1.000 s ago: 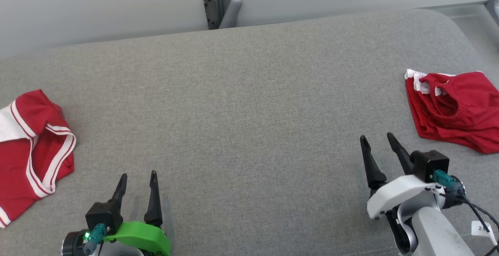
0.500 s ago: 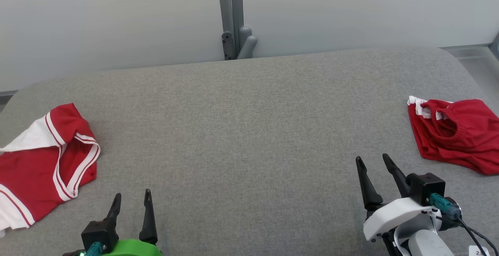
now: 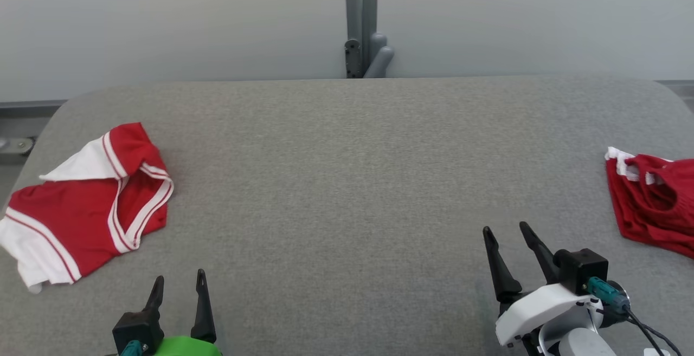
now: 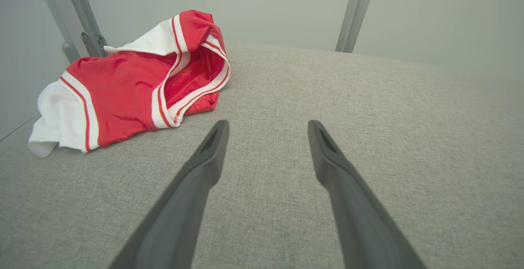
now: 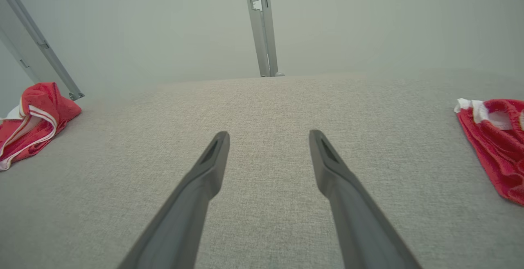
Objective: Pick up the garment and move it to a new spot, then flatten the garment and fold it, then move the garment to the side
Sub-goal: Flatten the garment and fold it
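Note:
A red garment with white trim (image 3: 87, 204) lies crumpled at the left end of the grey padded table (image 3: 347, 155); the left wrist view has it (image 4: 123, 93) ahead and to the left of my fingers. A second red garment (image 3: 656, 204) lies bunched at the right edge, also seen from the right wrist (image 5: 499, 146). My left gripper (image 3: 179, 275) hovers open near the front edge, apart from the left garment. My right gripper (image 3: 505, 227) stands open at the front right, short of the right garment. Both hold nothing.
A pale wall runs behind the table, with a grey metal post (image 3: 362, 20) at its back middle. The table's rounded left corner (image 3: 49, 123) and a strip of floor show at the far left. Bare grey fabric lies between the two garments.
The head camera has turned left and tilted, so the whole picture has shifted right and the left garment shows in full. Both grippers stay open and the garments lie as before.

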### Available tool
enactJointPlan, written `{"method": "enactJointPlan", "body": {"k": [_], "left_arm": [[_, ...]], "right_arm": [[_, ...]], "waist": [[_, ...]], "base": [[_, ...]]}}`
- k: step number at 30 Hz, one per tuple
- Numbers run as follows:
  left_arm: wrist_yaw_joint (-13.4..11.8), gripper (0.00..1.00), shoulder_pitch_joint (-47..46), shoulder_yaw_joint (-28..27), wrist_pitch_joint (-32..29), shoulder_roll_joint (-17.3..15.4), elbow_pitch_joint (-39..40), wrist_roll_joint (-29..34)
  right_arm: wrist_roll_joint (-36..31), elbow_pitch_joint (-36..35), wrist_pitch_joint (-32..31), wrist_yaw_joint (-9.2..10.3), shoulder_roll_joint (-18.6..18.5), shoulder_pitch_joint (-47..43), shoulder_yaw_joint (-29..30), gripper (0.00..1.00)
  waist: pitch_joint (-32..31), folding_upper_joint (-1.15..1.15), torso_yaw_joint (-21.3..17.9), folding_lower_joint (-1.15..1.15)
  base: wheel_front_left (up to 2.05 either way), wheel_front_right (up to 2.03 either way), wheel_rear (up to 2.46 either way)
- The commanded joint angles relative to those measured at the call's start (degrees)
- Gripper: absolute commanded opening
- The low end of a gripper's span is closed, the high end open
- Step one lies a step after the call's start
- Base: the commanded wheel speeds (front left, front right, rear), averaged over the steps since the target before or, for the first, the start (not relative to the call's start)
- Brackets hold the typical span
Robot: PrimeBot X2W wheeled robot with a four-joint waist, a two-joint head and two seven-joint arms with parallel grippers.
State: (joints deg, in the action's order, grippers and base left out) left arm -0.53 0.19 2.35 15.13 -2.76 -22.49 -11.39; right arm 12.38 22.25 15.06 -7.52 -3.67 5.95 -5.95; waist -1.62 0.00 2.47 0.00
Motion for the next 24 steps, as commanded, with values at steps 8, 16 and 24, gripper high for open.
{"method": "enactJointPlan", "body": {"k": [8,16,24], "left_arm": [[-0.7,1.00,1.6,-3.5,0.0,-0.2,-0.9,0.6],[-0.8,1.00,2.7,-6.7,0.0,-0.2,-0.8,0.0],[-0.4,1.00,2.0,-7.3,0.0,-0.2,-1.6,-2.7]], "right_arm": [[0.7,-0.1,0.1,0.07,0.1,0.9,-4.8,1.00],[0.7,-0.3,0.1,0.07,0.3,2.1,-7.4,1.00],[1.0,-0.2,0.1,0.07,-0.5,2.7,-8.2,1.00]], "waist": [[1.2,0.00,15.9,0.00],[2.4,0.00,23.5,0.00],[4.1,0.00,23.2,0.00]], "base": [[0.00,0.00,0.00],[0.00,0.00,0.00],[0.00,0.00,0.00]]}}
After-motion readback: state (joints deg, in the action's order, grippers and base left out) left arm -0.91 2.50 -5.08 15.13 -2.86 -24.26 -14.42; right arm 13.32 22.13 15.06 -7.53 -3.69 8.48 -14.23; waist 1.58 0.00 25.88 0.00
